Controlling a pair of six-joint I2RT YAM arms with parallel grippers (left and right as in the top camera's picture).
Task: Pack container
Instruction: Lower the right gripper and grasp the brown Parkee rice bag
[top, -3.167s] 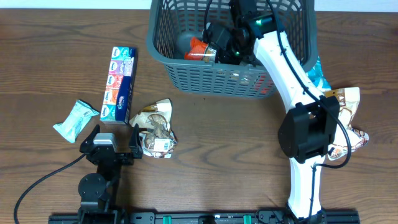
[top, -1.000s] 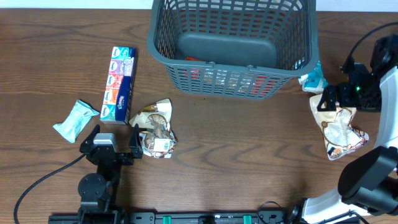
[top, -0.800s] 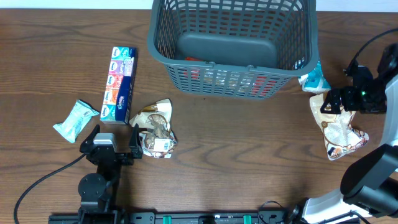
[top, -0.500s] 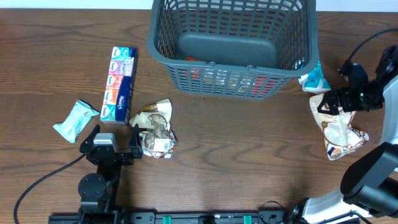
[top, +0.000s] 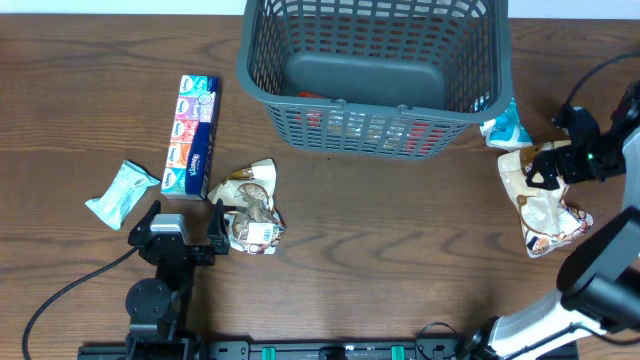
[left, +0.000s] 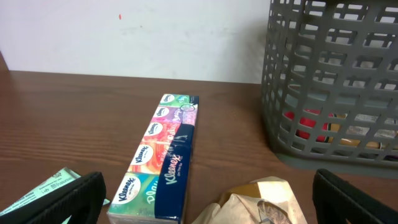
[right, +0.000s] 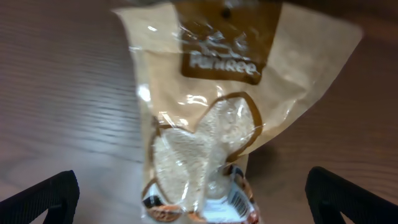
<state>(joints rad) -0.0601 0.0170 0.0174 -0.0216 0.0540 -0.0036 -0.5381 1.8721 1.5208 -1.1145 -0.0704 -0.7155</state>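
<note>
Overhead, the grey lattice container (top: 372, 104) stands far centre, and the right gripper (top: 540, 166) hangs over a tan snack bag (top: 548, 212) to its right. Left wrist: the left gripper (left: 208, 200) has jaws wide, a Kleenex pack (left: 163, 158) ahead and the container on the right. Right wrist: jaws wide above the bag.

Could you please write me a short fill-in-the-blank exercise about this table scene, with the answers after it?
1. In the overhead view, the Kleenex pack lies to the ___ of the basket.
2. The right gripper is above a brown bag with its jaws ___.
3. The green packet lies on the ___, not in the basket.
Answers: left; open; table.
</note>
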